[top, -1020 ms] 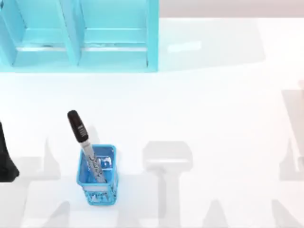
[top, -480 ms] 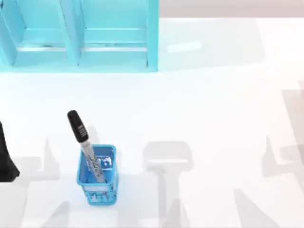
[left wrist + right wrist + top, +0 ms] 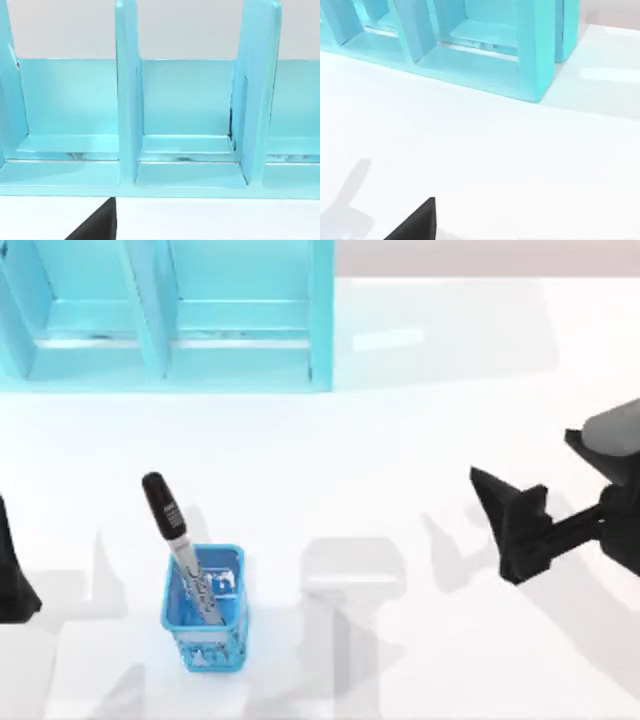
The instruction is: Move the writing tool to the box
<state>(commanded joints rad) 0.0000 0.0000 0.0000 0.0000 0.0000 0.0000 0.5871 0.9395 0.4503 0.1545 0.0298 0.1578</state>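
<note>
The writing tool (image 3: 166,518), a marker with a black cap and grey barrel, stands tilted in a small blue mesh holder (image 3: 206,638) at the table's front left, its cap leaning toward the back left. The box (image 3: 240,350) is a light blue unit with open compartments at the back left, also seen close up (image 3: 127,125) and from an angle (image 3: 535,65). My right gripper (image 3: 497,530) hovers open over the right half of the table, far from the marker, holding nothing. My left arm (image 3: 12,575) sits parked at the left edge.
The white table (image 3: 380,440) stretches bare between the holder and the right gripper. One dark fingertip (image 3: 417,222) of the right gripper shows above the table, with the box's corner ahead of it.
My right arm has come into the top view from the right edge and moved leftward over the table. The marker, the holder and the left arm have not moved.
</note>
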